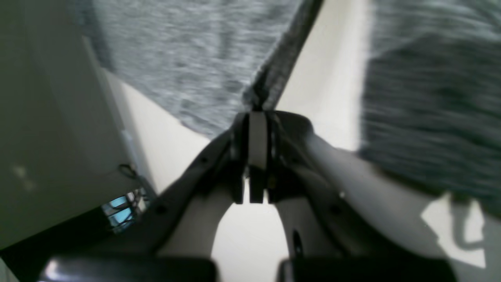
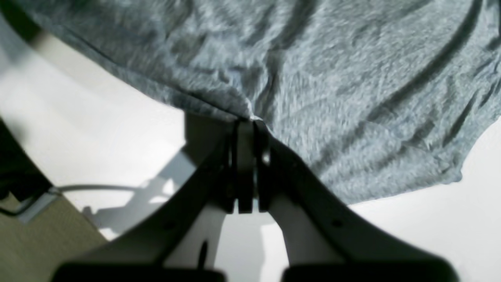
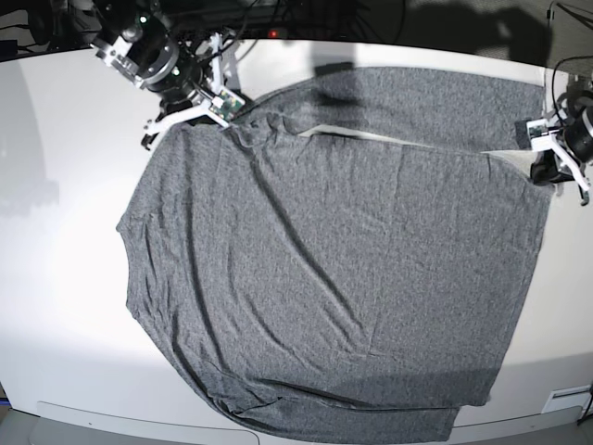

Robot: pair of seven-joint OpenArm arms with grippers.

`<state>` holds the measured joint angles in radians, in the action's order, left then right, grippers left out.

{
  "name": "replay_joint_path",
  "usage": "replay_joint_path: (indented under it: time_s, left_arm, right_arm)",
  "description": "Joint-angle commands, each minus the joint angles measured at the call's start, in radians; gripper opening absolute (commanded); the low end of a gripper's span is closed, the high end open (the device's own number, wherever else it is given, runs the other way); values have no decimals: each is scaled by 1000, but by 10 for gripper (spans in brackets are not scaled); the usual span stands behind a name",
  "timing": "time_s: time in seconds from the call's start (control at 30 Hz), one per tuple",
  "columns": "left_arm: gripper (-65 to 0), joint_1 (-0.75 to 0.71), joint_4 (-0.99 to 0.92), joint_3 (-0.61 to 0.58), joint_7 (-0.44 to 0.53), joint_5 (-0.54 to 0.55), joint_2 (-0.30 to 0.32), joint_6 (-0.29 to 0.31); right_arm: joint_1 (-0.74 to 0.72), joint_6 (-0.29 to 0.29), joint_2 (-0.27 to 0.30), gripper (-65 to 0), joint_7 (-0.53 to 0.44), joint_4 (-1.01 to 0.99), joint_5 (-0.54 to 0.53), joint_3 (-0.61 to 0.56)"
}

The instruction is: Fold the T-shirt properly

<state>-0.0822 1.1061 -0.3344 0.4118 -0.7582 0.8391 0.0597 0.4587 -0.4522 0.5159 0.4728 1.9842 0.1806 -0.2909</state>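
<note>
1. The grey T-shirt [image 3: 343,269] lies spread out and wrinkly on the white tabletop [image 3: 65,278].
2. The left end effector [image 1: 257,113] is pressed together, pinching the shirt's edge.
3. The right end effector [image 2: 245,122] is pressed together too, pinching another edge.

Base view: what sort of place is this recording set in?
Probably a robotics lab bench, not a home. A plain white table carries one grey T-shirt, two arms are mounted at its far edge, and dark cables lie bundled behind it.
</note>
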Motion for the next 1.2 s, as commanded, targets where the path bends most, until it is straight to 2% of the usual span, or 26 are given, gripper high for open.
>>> replay_joint_path:
  time_s: [0.0, 0.2, 0.37, 0.67, 0.8, 0.9, 0.97, 1.03, 1.17]
  left_arm:
    - [-650, 22, 12, 7, 2, 8, 29, -19]
    - [-650, 70, 16, 7, 2, 12, 28, -19]
    - [-650, 109, 16, 7, 2, 154, 29, -19]
    - [-650, 158, 16, 7, 1, 298, 21, -18]
    - [-650, 158, 16, 7, 2, 299, 21, -18]
    - [-650, 158, 16, 7, 0, 299, 21, -18]
    - [-650, 157, 16, 7, -37, 299, 21, -18]
    - [-650, 158, 16, 7, -83, 299, 21, -18]
    - [-650, 158, 16, 7, -90, 299, 21, -18]
  right_arm:
    - [-10, 14, -7, -650, -19, 19, -2, 3]
    - [-68, 47, -81, -650, -13, 19, 1, 3]
    - [-116, 51, -132, -650, -4, 18, 2, 3]
    - [-201, 94, -217, -650, 2, 7, 2, 4]
    - [-250, 95, -260, -650, 3, -36, 2, 25]
    - [-288, 95, -296, -650, 6, -84, 0, 82]
    - [-313, 95, -315, -650, 7, -107, -2, 130]
    - [-320, 94, -320, -650, 6, -113, -2, 169]
    - [-326, 94, -319, -650, 7, -113, -2, 216]
